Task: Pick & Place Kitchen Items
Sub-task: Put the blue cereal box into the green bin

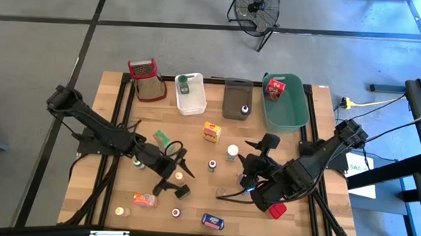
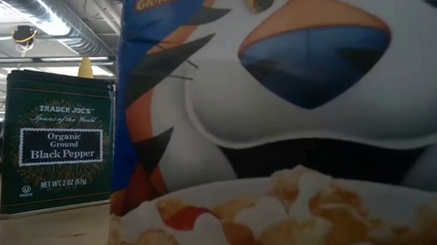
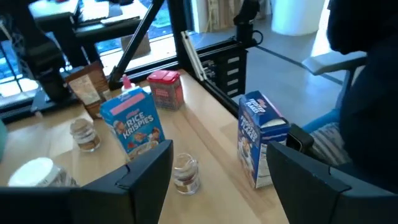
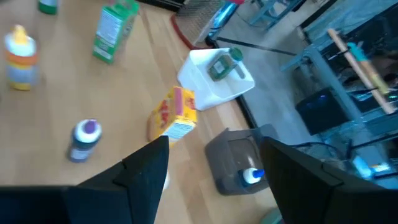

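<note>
- Here the wooden table [image 1: 119, 93] carries three tubs along its far edge: a white tub [image 1: 191, 94], a grey tub [image 1: 237, 99] just right of it, and a green tub [image 1: 286, 103] right of that again.
- A red-topped metal grater [image 1: 147, 80] stands just left of the white tub.
- The white tub holds a small green-capped jar [image 4: 222, 65]; the grey tub holds a tiny blue-capped bottle [image 1: 245, 109]; the green tub holds a red tin [image 1: 274, 89].
- A yellow food box [image 1: 211, 132] lies on the table just in front of the white tub, and a green box [image 1: 162, 137] lies left of that.
- The left gripper [image 1: 175, 175] hangs well above the table in front of the green box, fingers spread wide, with nothing between them.
- Past its fingers stand a small glass jar [image 3: 186, 173], a blue Rice Krispies box [image 3: 133, 124], a red tin [image 3: 165, 89] and a blue cereal box [image 3: 257, 138].
- The right gripper [image 1: 255, 154] hovers in front of the grey tub, its fingers also parted and holding nothing.
- A purple-capped bottle [image 4: 84, 139] stands near the yellow food box.
- In the low view a dark green black pepper tin [image 2: 56, 140] stands beside a big tiger cereal box [image 2: 293, 95].
</note>
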Action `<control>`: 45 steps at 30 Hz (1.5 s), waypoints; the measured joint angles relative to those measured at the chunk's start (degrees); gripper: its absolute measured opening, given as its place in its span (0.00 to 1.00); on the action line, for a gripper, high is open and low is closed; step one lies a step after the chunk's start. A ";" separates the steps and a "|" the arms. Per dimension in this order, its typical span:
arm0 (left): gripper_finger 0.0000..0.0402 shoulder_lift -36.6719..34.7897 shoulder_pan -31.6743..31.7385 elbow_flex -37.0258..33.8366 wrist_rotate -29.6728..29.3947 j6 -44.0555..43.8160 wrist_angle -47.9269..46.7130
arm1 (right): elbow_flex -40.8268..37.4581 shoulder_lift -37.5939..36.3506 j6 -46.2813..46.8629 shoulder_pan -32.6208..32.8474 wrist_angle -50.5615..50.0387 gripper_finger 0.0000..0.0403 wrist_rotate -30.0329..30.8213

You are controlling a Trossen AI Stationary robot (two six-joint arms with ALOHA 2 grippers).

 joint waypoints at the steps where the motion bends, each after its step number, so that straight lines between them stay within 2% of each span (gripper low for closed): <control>1: 0.63 0.60 -0.32 0.00 -0.73 -0.90 0.56 | 0.00 0.00 -0.01 0.35 0.60 0.63 -0.43; 8: 0.63 4.12 -2.97 0.00 -1.55 -4.09 6.23 | -0.01 0.00 -0.48 4.23 6.21 0.63 -0.57; 15: 0.63 9.71 -6.77 1.63 -6.56 -5.34 12.33 | -0.02 0.37 -0.86 7.37 9.99 0.63 -0.50; 19: 0.63 14.03 -7.54 6.92 -7.32 -7.24 7.90 | -0.02 0.39 -0.87 8.89 11.31 0.63 -0.43; 25: 0.63 21.68 -7.85 18.19 -7.53 -8.44 -5.97 | -2.25 0.70 -2.14 10.48 14.97 0.63 -0.13; 29: 0.63 23.99 -8.00 23.94 -6.26 -10.41 -12.80 | -2.51 0.70 -2.35 11.51 15.58 0.63 -0.19; 37: 0.63 24.18 -11.04 25.77 -6.79 -10.93 -12.81 | -2.51 0.70 -3.75 14.29 17.77 0.63 -0.33; 45: 0.63 24.20 -12.33 25.77 -18.42 -10.86 -13.13 | -2.51 0.70 -3.86 14.73 19.03 0.63 -0.40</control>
